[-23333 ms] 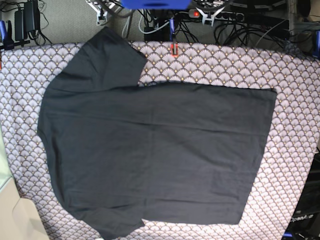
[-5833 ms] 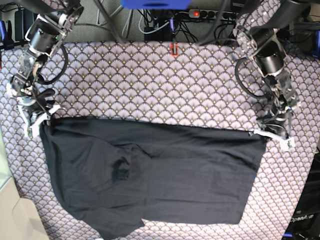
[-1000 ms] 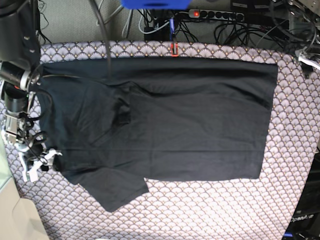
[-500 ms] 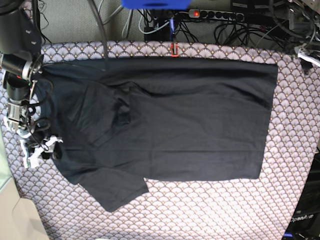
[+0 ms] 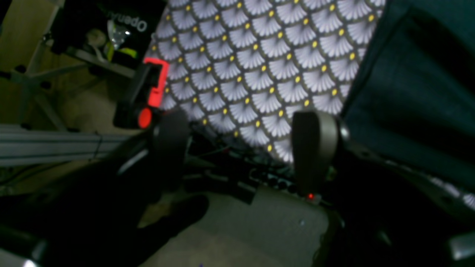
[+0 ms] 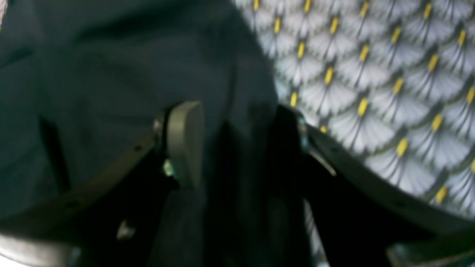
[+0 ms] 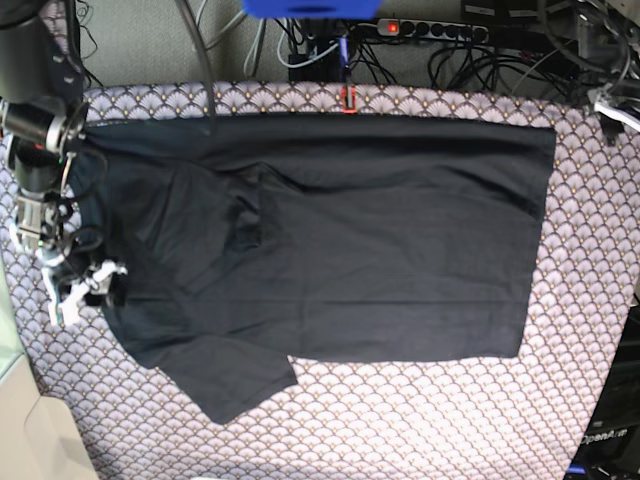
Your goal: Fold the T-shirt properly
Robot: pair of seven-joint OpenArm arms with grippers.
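While left claw (image 5: 245,148) gapes empty, right claw (image 6: 237,144) straddles T-shirt (image 7: 330,230) edge, not clamped.

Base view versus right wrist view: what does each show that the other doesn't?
Only the base view shows the whole T-shirt spread out, its loose sleeve near the front edge, the power strip behind the table, and the right arm. Only the right wrist view shows the right hand up close, its fingers apart with a bunch of shirt cloth between them. Both show the black shirt edge lying on the scallop-patterned tablecloth.
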